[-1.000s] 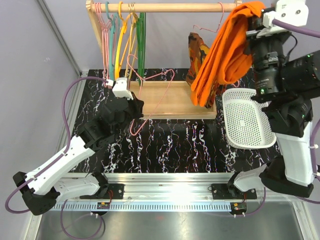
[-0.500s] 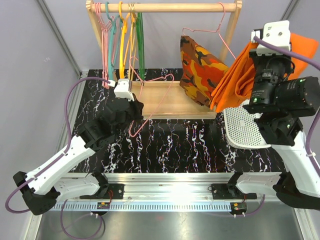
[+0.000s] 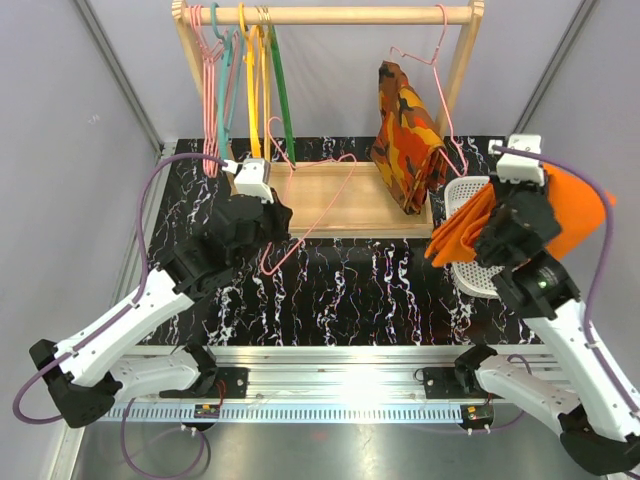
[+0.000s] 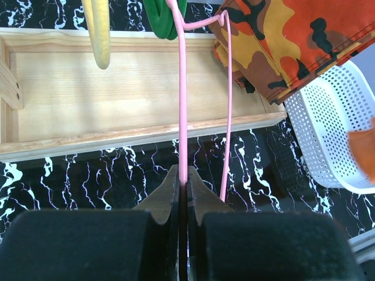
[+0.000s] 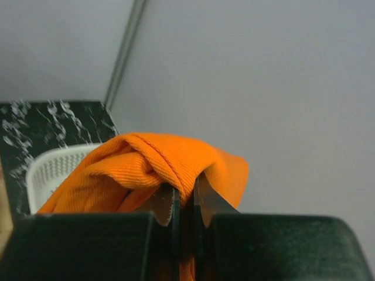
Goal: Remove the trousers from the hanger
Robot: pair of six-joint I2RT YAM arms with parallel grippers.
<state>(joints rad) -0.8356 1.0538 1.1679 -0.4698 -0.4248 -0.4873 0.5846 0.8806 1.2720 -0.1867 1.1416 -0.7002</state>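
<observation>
**Trousers free of the hanger, but both grips are narrow**

The trousers (image 3: pixel 460 232) are seen off the hanger (image 4: pixel 183 88) and well apart from it. They are held at the right of the table (image 3: pixel 360 290), bunched over and beside the white basket (image 3: pixel 462 190). The right gripper (image 5: pixel 184 196) is closed on a thin fold of the orange cloth, with the rest of the garment draped around the wrist. The left gripper (image 4: pixel 183 178) is clamped on one thin strand of the pink hanger wire, in front of the wooden tray (image 4: pixel 117 88).

Three risks are judged from this position:

- **A missed drop.** Part of the cloth hangs to the right of the arm, seemingly beyond the basket rim. If the fold is let go here, some of the cloth may land over the edge or off the table.
- **A snag on release.** Loose cloth lies against the wrist and its cable. When the jaws are opened, the garment may be carried along instead of falling.
- **A slipping hanger.** Only one smooth wire is pinched, so the frame could pivot or slide in the jaws. It could then catch on the green hanger (image 4: pixel 167 17) or the camouflage garment (image 4: pixel 293 41) close by.

Whether the trousers touch the basket cannot be told.
</observation>
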